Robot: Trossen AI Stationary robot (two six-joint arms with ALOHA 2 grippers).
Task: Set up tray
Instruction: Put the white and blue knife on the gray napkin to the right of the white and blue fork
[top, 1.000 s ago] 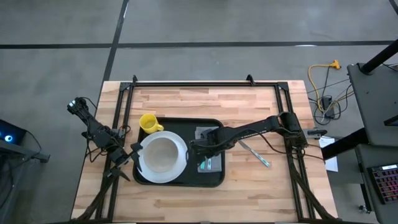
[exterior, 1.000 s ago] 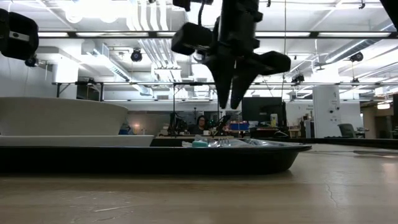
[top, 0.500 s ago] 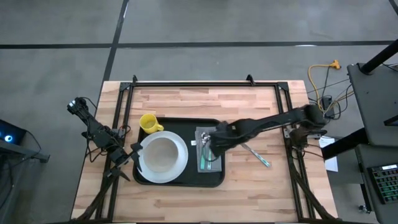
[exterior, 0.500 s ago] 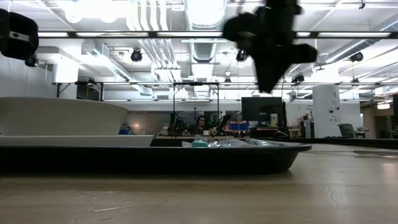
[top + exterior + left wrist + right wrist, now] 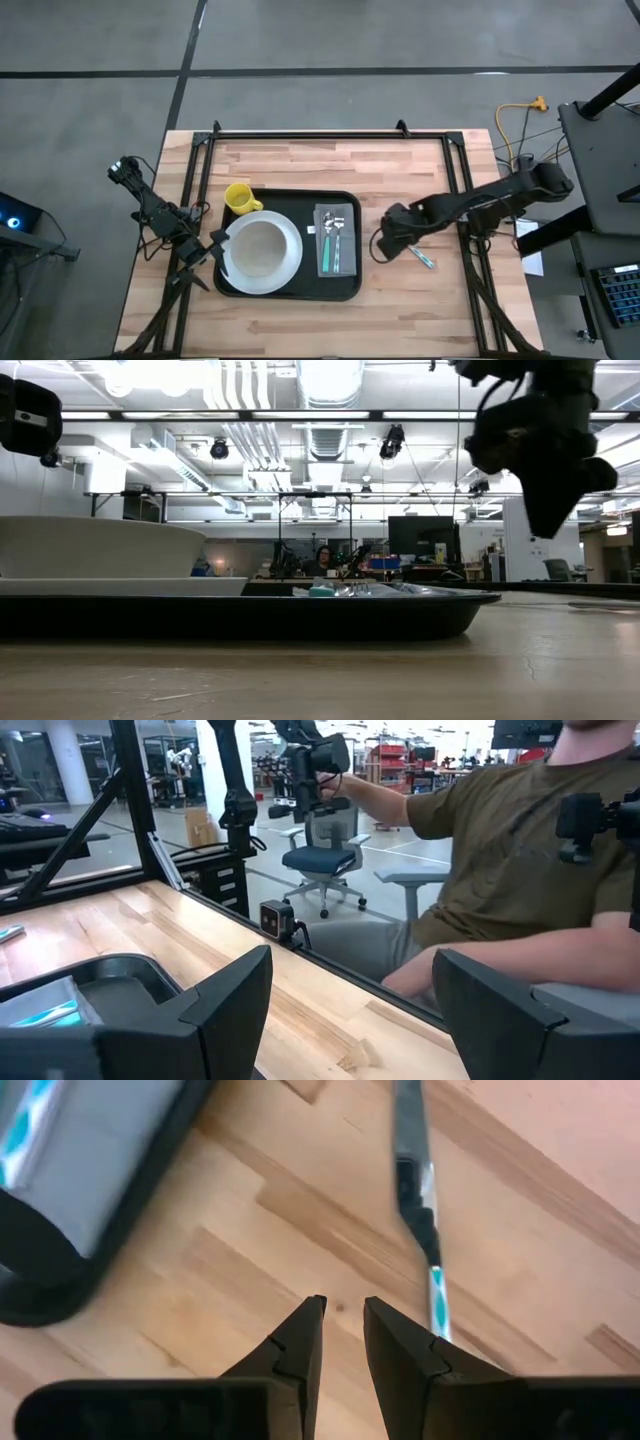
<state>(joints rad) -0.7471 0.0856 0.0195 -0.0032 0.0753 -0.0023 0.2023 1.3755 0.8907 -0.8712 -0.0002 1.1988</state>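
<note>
Right gripper (image 5: 381,243) right of tray (image 5: 290,292) at frame centre, fingers nearly together, empty; left gripper (image 5: 217,252) wide open, lower left.

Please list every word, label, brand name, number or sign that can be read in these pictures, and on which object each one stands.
None can be read. The tray, plate, yellow cup and utensil on the table show no print. Signs in the room behind are too blurred to read.

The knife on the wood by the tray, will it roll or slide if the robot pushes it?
The knife looks flat and thin, so it would probably slide, not roll. It lies flush on the smooth table, so pinching it may be tricky. The right tool hovers near it, fingers nearly together.
</note>
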